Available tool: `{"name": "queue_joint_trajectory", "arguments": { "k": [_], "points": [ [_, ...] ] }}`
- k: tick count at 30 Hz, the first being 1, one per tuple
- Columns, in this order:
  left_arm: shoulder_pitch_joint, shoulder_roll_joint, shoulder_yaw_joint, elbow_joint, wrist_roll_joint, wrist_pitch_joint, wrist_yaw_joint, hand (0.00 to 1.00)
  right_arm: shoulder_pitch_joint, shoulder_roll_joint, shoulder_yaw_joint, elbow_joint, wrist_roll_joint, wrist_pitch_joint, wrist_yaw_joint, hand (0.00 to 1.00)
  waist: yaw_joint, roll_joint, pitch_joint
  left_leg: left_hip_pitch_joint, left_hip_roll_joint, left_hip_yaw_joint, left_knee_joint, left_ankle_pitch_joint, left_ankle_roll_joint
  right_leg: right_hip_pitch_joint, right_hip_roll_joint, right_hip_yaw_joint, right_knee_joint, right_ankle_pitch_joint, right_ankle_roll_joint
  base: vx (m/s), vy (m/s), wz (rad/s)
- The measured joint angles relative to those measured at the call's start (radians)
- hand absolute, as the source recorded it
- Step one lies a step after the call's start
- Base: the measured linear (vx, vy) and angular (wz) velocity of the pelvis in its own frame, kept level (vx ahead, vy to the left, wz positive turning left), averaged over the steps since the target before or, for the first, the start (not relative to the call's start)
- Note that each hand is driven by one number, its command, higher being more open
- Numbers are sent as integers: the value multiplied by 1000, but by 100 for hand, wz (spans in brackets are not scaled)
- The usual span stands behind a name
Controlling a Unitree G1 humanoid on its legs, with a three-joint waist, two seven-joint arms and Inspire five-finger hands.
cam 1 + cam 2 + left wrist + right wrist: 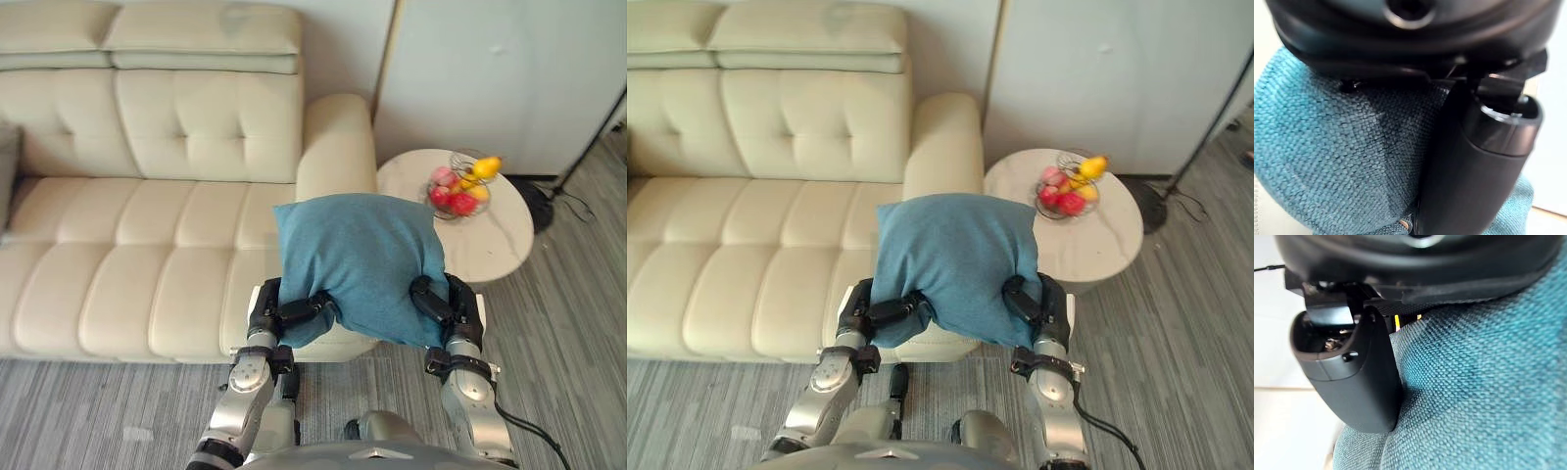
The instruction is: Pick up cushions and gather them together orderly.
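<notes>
Cushion (358, 264), blue, was held up betw. both hands in front of sofa's (147, 284) right end, near the armrest. We saw L hand (282, 314) clamped on its lower left corner, thumb pressed across the cloth. R hand (446, 305) gripped the lower right corner likewise. Round table (495, 253) w/ fruit basket (460, 188) stood right of sofa.

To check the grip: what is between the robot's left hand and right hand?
The blue cushion lies between the left hand and the right hand; each hand clasps a lower corner of it, as the left eye view shows.
</notes>
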Motion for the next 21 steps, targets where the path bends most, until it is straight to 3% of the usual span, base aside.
{"name": "queue_joint_trajectory", "arguments": {
  "k": [3, 4, 5, 6, 7, 8, 9, 11, 14, 15, 16, 18, 21],
  "points": [
    [39, -3, 2, -69, -10, 0, 7, 0, 17, -9, 22, -51, 0, 0, -10, 0, 30, 20, -16, -53, 10, -113, 32, 37, -38, -8, 39, -119, 14, -7, -30, -151, -190, 110],
    [41, -3, 3, -84, -12, 0, 12, 0, 12, -19, 23, -68, 0, 0, -11, 0, 29, 30, -21, -79, 25, -87, 26, 3, -24, -16, 45, -164, 10, 0, -47, -142, -155, 101],
    [39, -4, 3, -90, -15, 0, 12, 0, 9, -19, 23, -76, 0, 0, -14, 0, 27, 31, -23, -98, 36, -43, 34, -35, -1, -17, 44, -195, -7, 10, -59, -166, -180, 133],
    [31, -10, 2, -100, -20, 0, 12, 0, -11, -23, 20, -79, -1, 0, -22, 0, 22, 17, -17, -153, 63, 114, 122, -115, 25, -19, 23, -254, -38, 32, -78, -95, -107, 109],
    [31, -10, 2, -102, -20, 0, 12, 0, -15, -26, 20, -79, -1, 0, -24, 0, 22, 17, -17, -164, 68, 146, 159, -122, 27, -17, 18, -267, -43, 35, -83, -109, -101, 134],
    [34, -11, -2, -102, -22, 0, 11, 0, -16, -32, 20, -82, -2, 0, -29, 0, 21, 18, -18, -172, 86, 247, 319, -153, 46, 0, 4, -320, -52, 38, -88, -103, -73, 89],
    [35, -11, -3, -102, -22, 0, 11, 0, -13, -32, 20, -83, -2, 0, -30, 0, 21, 18, -18, -162, 93, 271, 376, -167, 64, 9, -1, -342, -52, 37, -90, -115, -80, 126],
    [26, -12, -5, -102, -23, -1, 10, 0, -13, -28, 14, -94, -2, 0, -32, 0, 4, 12, -33, -114, 123, 358, 504, -290, 56, 16, -19, -439, -78, 40, -93, -87, -64, 127],
    [13, -12, -15, -98, -27, -1, 9, 0, -19, -18, -8, -97, -3, 0, -33, 0, -22, 4, -40, -30, 169, 449, 480, -378, 23, 16, -28, -532, -96, 44, -89, -50, -10, 116],
    [3, -9, -33, -80, -36, -8, 9, 0, -21, -6, -26, -94, -10, 0, -33, 0, -22, -5, -43, -9, 164, 464, 412, -377, -9, 16, -36, -559, -112, 52, -75, -43, 35, 84],
    [-3, -7, -40, -65, -39, -12, 9, 0, -23, -1, -34, -89, -12, 0, -33, 0, -22, -11, -45, -7, 154, 464, 392, -366, -12, 15, -43, -567, -118, 59, -64, -54, 85, 77],
    [-13, 13, -76, 11, -44, -15, 7, 0, -50, 4, -59, -19, -21, -3, -31, 0, -26, -32, -64, 33, 88, 445, 256, -282, 7, 14, -74, -566, -131, 76, -36, -13, 156, 51],
    [-14, 37, -96, 68, -44, -15, -6, 0, -61, 5, -66, 75, -22, -2, -30, 0, -27, -43, -76, 82, 38, 439, 141, -226, 33, 16, -97, -550, -143, 95, -6, 31, 146, 22]
  ]
}}
